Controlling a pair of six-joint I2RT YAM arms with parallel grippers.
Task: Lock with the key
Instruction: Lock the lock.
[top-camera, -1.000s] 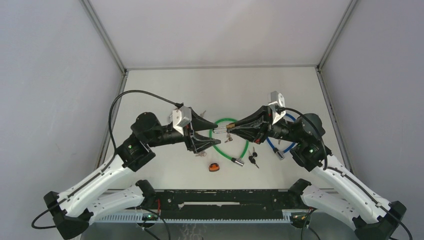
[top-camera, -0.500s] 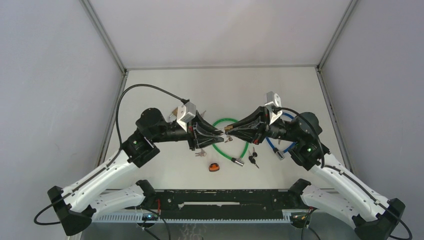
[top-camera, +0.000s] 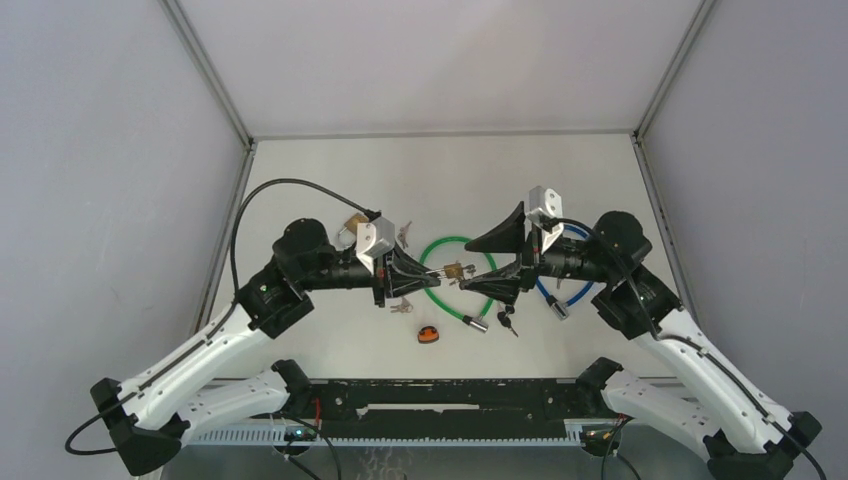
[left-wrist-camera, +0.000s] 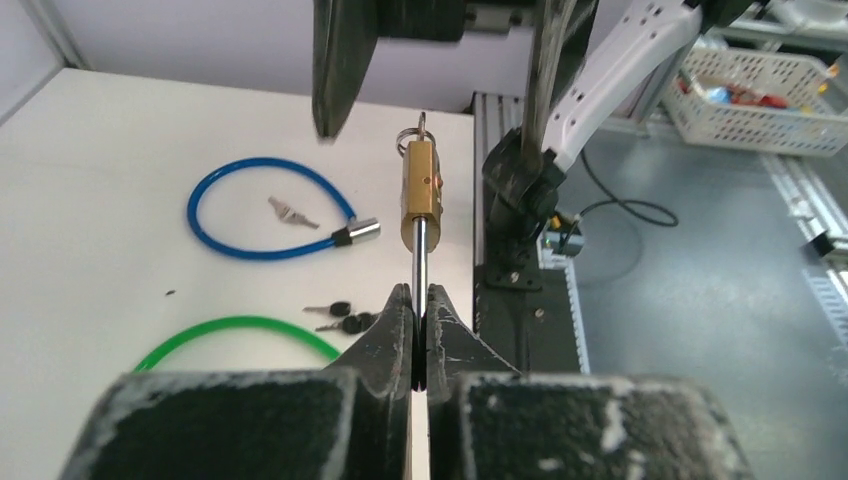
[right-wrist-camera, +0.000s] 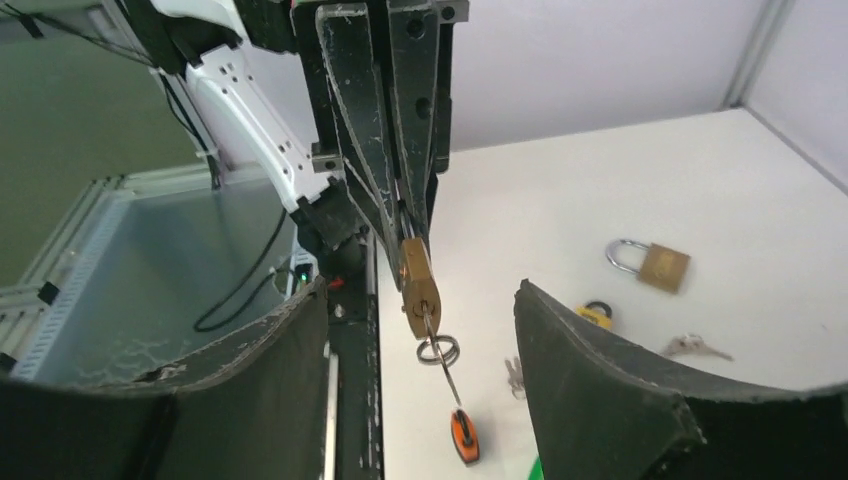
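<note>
The lock (left-wrist-camera: 419, 190) was up in the air, between the two arms and above the bench (top-camera: 330, 170). The left gripper (left-wrist-camera: 420, 296) had its jaws clenched on the lock's thin silver bar (left-wrist-camera: 419, 255). The gold body stuck out past the jaws, toward the right arm.

The right gripper (right-wrist-camera: 420, 290) had its jaws wide apart, one on each side of the lock. They touched nothing and held nothing.

A small ring (right-wrist-camera: 438, 350) hung at the far end of the lock, where the key goes. A thin bit of metal (right-wrist-camera: 448, 380) hung from the ring. I think the key was in the lock, but it was too small to be sure.

The lock looked hard and heavy for so small a thing. It would not bend or break. But the metal was smooth, and the bar was round, so the lock could spin or slip in the left jaws if it got a hard push. The key was thin and light. Its flat head would be the best place to pinch it. The ring was loose and would swing, so it was no good to hold.

Down on the bench lay a green loop (top-camera: 490, 295), a blue loop (left-wrist-camera: 215, 240), an orange tag (top-camera: 428, 335) and one more lock (right-wrist-camera: 660, 265), well apart from the jaws.
</note>
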